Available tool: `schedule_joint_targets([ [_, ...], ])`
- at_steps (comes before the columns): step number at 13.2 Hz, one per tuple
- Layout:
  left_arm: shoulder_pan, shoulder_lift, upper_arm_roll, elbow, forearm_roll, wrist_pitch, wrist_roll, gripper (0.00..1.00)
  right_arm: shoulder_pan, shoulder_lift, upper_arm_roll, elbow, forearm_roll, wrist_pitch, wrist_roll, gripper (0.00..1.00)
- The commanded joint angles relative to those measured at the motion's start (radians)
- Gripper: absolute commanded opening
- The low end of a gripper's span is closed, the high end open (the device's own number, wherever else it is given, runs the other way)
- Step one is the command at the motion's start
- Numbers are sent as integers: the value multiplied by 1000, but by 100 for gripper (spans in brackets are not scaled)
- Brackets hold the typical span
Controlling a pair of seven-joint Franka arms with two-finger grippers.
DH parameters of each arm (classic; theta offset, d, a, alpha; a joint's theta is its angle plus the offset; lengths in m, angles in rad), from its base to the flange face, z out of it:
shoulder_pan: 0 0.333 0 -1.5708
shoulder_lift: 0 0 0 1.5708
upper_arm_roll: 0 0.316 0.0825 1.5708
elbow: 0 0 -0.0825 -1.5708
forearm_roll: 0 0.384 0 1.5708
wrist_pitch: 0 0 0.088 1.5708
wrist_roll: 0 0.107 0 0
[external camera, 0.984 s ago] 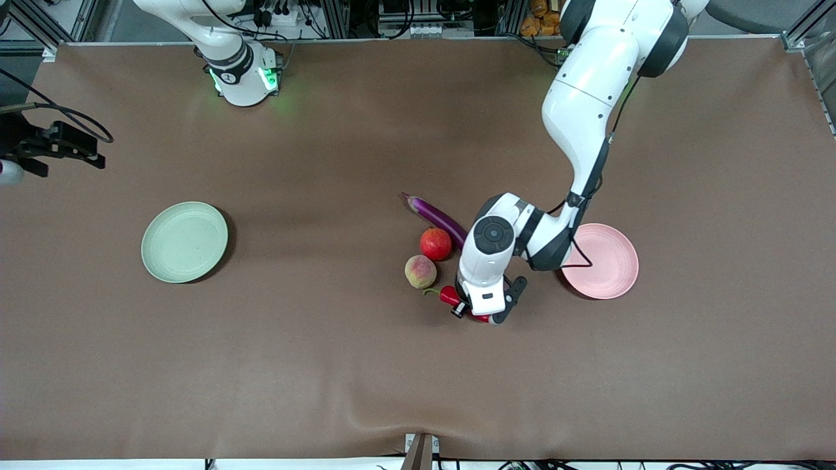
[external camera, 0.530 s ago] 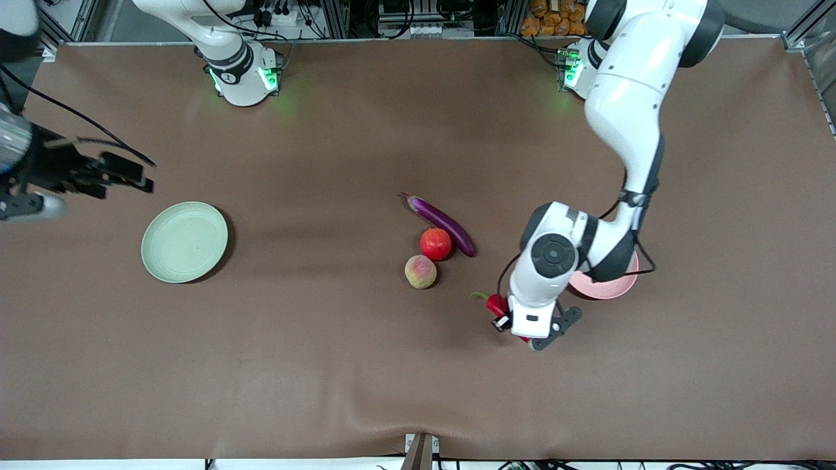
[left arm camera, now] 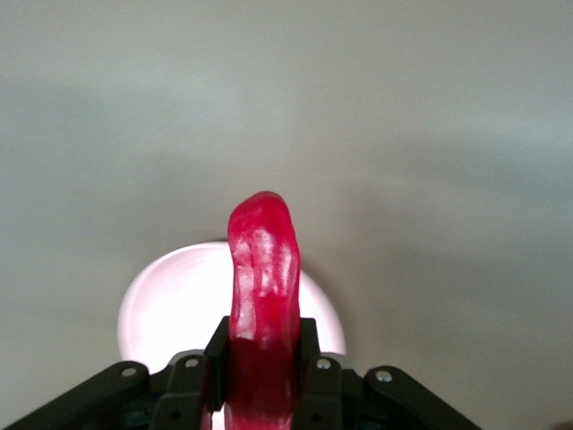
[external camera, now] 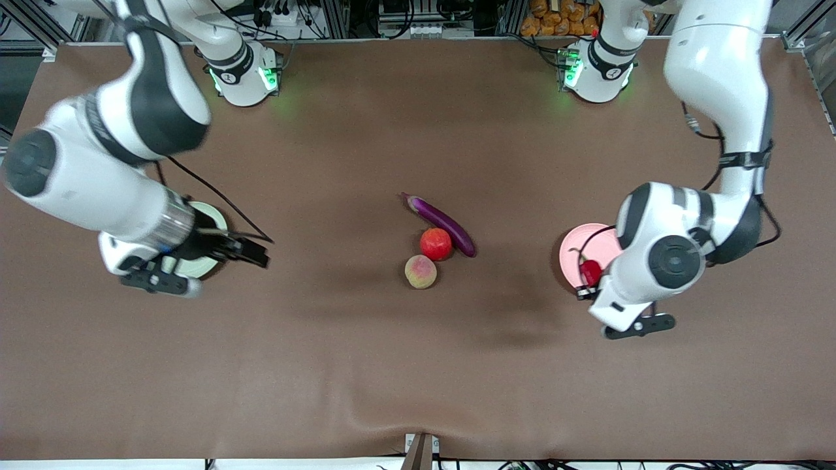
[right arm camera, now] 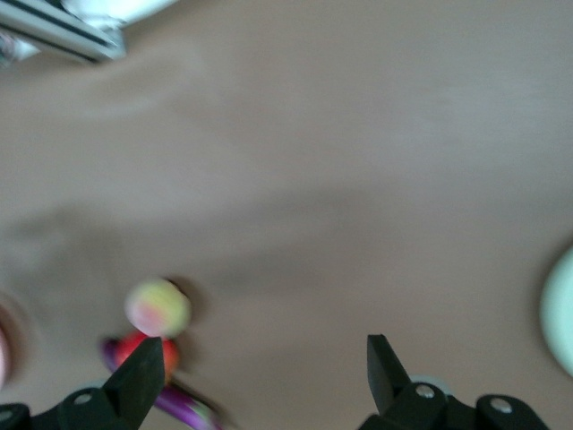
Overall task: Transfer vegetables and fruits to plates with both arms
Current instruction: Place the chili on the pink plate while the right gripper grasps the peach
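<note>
In the front view, the left hand (external camera: 590, 277) is seen up over the pink plate (external camera: 576, 251), clamped on the red chili (external camera: 592, 271); most of that hand is hidden under its own wrist. The pink plate lies on the brown surface (external camera: 418, 365) toward the left arm's end. The right hand (external camera: 251, 251) is held over the surface just beside the green plate (external camera: 210, 215), which is largely covered by the right arm. Near the middle of the surface the eggplant (external camera: 441, 223) is laid aslant, with the pomegranate (external camera: 435, 243) touching it and the peach (external camera: 420, 271) just beside the pomegranate, nearer to the camera.

In the left wrist view, the chili (left arm camera: 261, 296) is shown gripped between the fingers (left arm camera: 315, 354) of the left hand (left arm camera: 262, 358), with the pink plate (left arm camera: 170, 300) below it.

In the right wrist view, the fingers (right arm camera: 143, 376) of the right hand (right arm camera: 264, 367) are seen spread wide apart with nothing between them. The peach (right arm camera: 158, 307), the pomegranate (right arm camera: 134, 348) and the eggplant (right arm camera: 183, 408) are seen blurred below, and an edge of the green plate (right arm camera: 560, 313) is shown.
</note>
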Motion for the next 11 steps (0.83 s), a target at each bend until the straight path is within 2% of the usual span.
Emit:
schedule_joint_targets([
  [1,29,-115,-14,-249,19,130,44,1,81,171,-8,121,95,121,110,100],
  [3,54,-134,-14,-341,19,239,87,1,156,247,-9,127,95,211,157,100],
  [6,38,-124,-15,-362,19,288,130,4,207,331,-9,126,100,338,237,100],
  [8,40,-105,-38,-363,17,331,130,13,259,398,-9,129,100,382,295,100],
  [11,47,-85,-40,-383,11,379,125,58,286,454,3,141,103,413,470,100],
])
